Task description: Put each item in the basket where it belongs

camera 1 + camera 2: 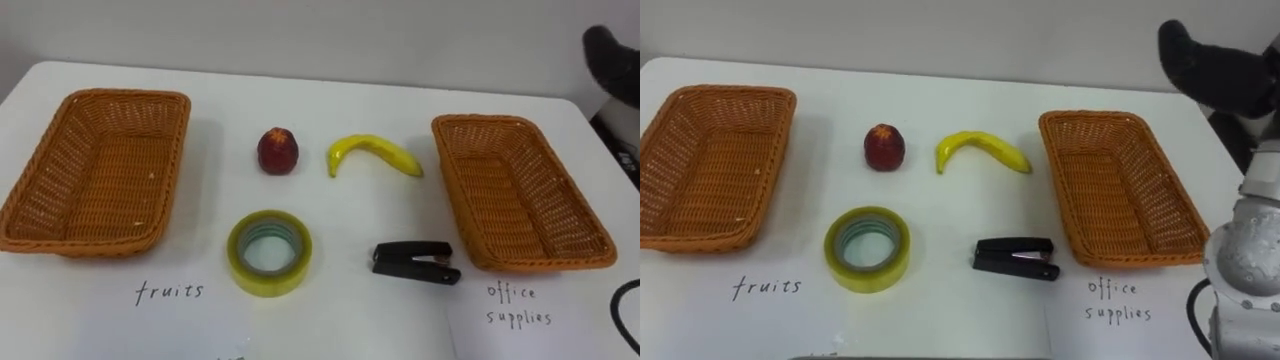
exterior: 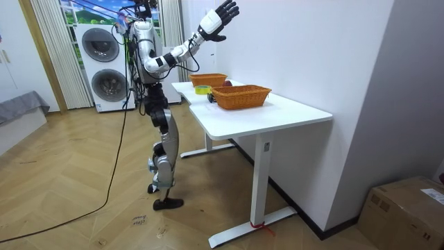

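Banana [image 1: 372, 152] and red fruit [image 1: 278, 150] lie between the fruits basket [image 1: 125, 94] and the office basket [image 1: 480, 119], with tape roll [image 1: 269, 253] and stapler [image 1: 415, 262] nearer the robot. Nothing is sorted yet. In the room view the right hand [image 2: 223, 12] is held high, fingers spread, holding nothing; I'd say it must come down onto one item. In the right eye view that hand is a dark shape cut off at the edge.

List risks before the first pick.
1. Right robot hand, open, is raised near the right basket; descending, it may clip it.
2. Tape lies flat; it may slide when pinched.
3. Banana sits nearest that basket, labelled office supplies: mis-sort risk.
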